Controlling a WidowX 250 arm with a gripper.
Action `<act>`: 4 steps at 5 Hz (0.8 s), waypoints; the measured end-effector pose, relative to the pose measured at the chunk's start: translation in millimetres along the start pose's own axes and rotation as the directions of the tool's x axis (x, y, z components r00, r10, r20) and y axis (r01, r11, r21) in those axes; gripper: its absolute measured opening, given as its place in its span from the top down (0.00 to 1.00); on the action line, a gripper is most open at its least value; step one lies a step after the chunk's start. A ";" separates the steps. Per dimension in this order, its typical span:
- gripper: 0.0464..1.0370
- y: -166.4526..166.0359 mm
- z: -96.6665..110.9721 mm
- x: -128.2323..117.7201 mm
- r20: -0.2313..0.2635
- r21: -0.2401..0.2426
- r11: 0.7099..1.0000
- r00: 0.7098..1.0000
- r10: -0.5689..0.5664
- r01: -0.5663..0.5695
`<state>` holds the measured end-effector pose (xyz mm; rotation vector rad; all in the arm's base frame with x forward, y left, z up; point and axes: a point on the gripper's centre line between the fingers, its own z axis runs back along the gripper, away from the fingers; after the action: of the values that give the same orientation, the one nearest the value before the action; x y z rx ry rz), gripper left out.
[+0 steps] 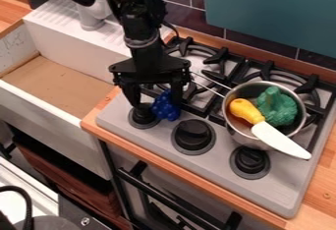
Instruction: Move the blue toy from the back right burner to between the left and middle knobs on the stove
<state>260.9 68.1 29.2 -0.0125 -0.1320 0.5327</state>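
Knobbly blue toy [166, 108] beside one finger, my end effector [156, 104] stands apart; centring over it, clear of the stove knob [142, 116], favours an even grip.

Can't see all of arm [136, 21], cut by top edge, or oven [171, 185], cut by bottom; can't fully see knob [142, 119] behind gripper [156, 105]; can't identify blue thing [166, 111] or read scrawl [14, 41]

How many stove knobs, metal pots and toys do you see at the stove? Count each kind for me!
Round black stove knobs: 3
Silver metal pot: 1
Green plastic toy broccoli: 1
White-bladed toy knife with yellow handle: 1
Bumpy blue toy by the black two-finger gripper: 1
Total: 7
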 end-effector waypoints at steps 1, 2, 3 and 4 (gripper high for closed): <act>0.04 0.6 0.4 0.6 0.006 0.008 0.999 0.999 0.040 -0.040; 0.04 10.3 27.0 23.4 -0.033 -0.018 0.982 0.981 0.189 -0.190; 0.04 0.6 52.0 34.0 -0.127 -0.070 0.964 0.961 0.248 -0.258; 0.04 16.3 44.7 65.6 -0.124 -0.057 0.945 0.942 0.313 -0.322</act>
<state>302.9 114.4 80.7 -0.1407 -0.0386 0.8485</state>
